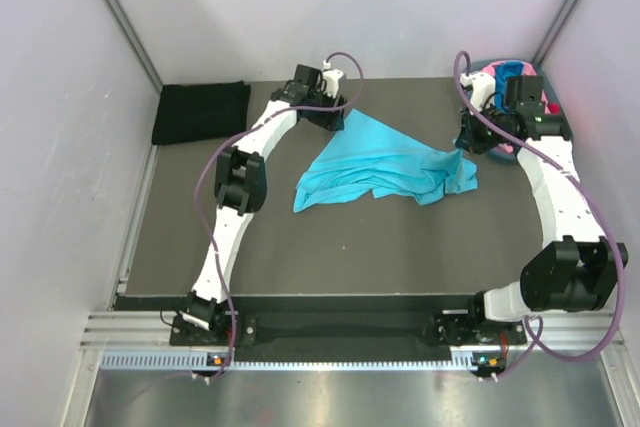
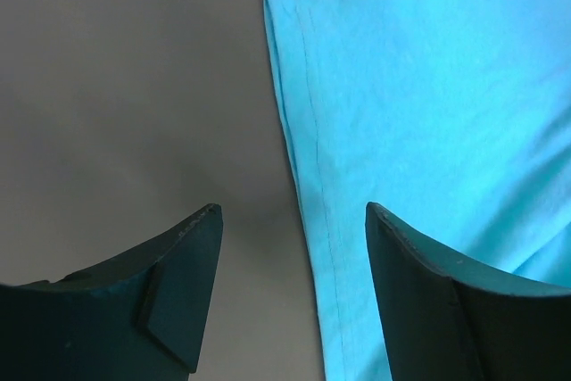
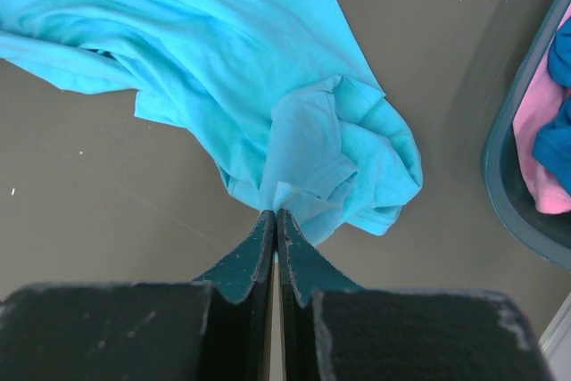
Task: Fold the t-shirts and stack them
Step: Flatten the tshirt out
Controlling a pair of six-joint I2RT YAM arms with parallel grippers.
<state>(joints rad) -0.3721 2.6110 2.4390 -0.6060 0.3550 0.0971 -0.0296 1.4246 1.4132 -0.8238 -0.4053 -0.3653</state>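
A light turquoise t-shirt (image 1: pixel 375 162) lies crumpled in the middle of the dark table. My left gripper (image 1: pixel 335 115) is open over its far left corner. In the left wrist view the shirt's hemmed edge (image 2: pixel 312 176) runs between the open fingers (image 2: pixel 293 211), which hold nothing. My right gripper (image 1: pixel 470 142) is shut on a bunched fold at the right end of the turquoise t-shirt (image 3: pixel 294 122); its jaws (image 3: pixel 275 213) are pressed together on the cloth. A folded black t-shirt (image 1: pixel 200 112) lies at the far left corner.
A grey-blue plastic tub (image 3: pixel 508 185) stands at the far right, just right of my right gripper. It holds a pink shirt (image 3: pixel 535 122) and a royal blue shirt (image 3: pixel 562 51). White walls enclose the table on three sides.
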